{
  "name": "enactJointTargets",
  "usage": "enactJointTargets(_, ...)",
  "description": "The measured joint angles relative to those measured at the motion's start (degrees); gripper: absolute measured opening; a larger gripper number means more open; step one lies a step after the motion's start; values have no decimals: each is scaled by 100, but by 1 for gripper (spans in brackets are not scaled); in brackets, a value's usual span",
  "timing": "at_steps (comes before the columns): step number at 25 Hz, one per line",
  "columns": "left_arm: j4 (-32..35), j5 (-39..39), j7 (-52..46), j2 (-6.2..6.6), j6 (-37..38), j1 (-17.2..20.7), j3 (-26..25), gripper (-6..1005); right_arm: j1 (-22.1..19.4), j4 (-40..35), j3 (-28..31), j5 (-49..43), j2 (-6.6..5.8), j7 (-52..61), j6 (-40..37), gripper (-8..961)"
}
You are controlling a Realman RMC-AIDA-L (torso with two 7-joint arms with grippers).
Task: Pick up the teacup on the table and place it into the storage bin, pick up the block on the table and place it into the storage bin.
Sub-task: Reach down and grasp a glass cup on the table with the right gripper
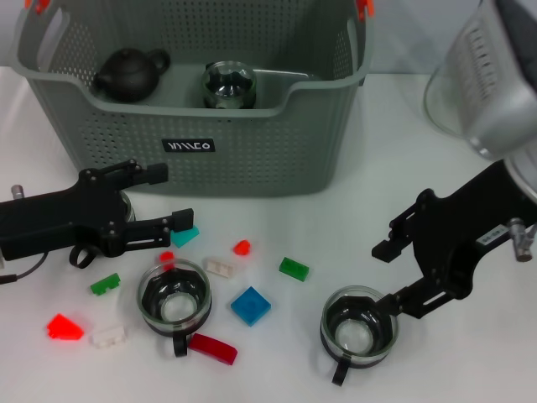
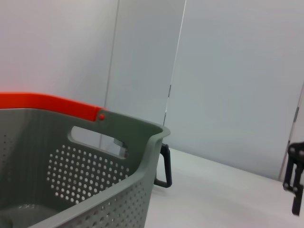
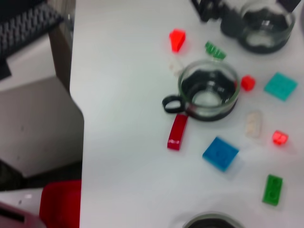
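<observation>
Right gripper (image 1: 394, 277) open, just above and beside the right teacup (image 1: 357, 326) near the table's front edge; left gripper (image 1: 172, 197) open, near the left teacup (image 1: 174, 295); storage bin (image 1: 252, 143) behind.

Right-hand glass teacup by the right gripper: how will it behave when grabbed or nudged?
The teacup looks like clear glass in a dark sleeve, so probably rigid, fragile and slick at the rim. Its low, wide shape suggests it would slide rather than tip if pushed. The side handle would likely make it swivel off-centre. The right gripper sits right beside it, open.
</observation>
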Motion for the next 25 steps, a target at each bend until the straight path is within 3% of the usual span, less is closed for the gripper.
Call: enactJointTargets(25,0,0,2,-21,-3,76,-49,848,365,878,-1649,-398,7,388,586,617)
